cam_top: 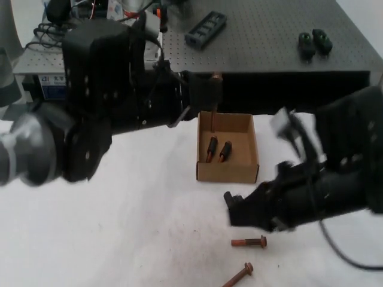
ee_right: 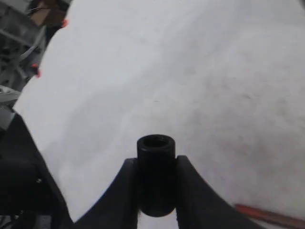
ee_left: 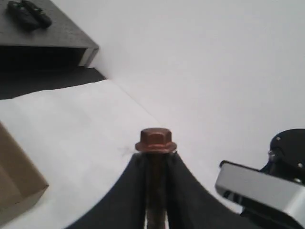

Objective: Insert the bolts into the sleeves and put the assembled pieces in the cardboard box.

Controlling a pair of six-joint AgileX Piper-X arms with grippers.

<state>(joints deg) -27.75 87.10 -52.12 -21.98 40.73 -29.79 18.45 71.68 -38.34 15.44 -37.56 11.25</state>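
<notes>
While two assembled pieces [cam_top: 211, 148] lie inside the cardboard box [cam_top: 227, 172], left gripper [ee_left: 155, 160] clenches a bolt [ee_left: 155, 140] over its far rim. Right gripper [ee_right: 156, 167], before its near wall, grasps a sleeve [ee_right: 156, 149] bore-outward, apparently for mating.

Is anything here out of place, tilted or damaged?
Nothing stands out. Two assembled pieces lie in the box, two loose bolts on the cloth; the left pincer holds a bolt, the right pincer a sleeve.

Our left hand [ee_left: 155, 160] is closed on a bolt [ee_left: 155, 139], its head just beyond the tips; our right hand [ee_right: 156, 164] clamps a sleeve [ee_right: 156, 148], open end outward.
</notes>
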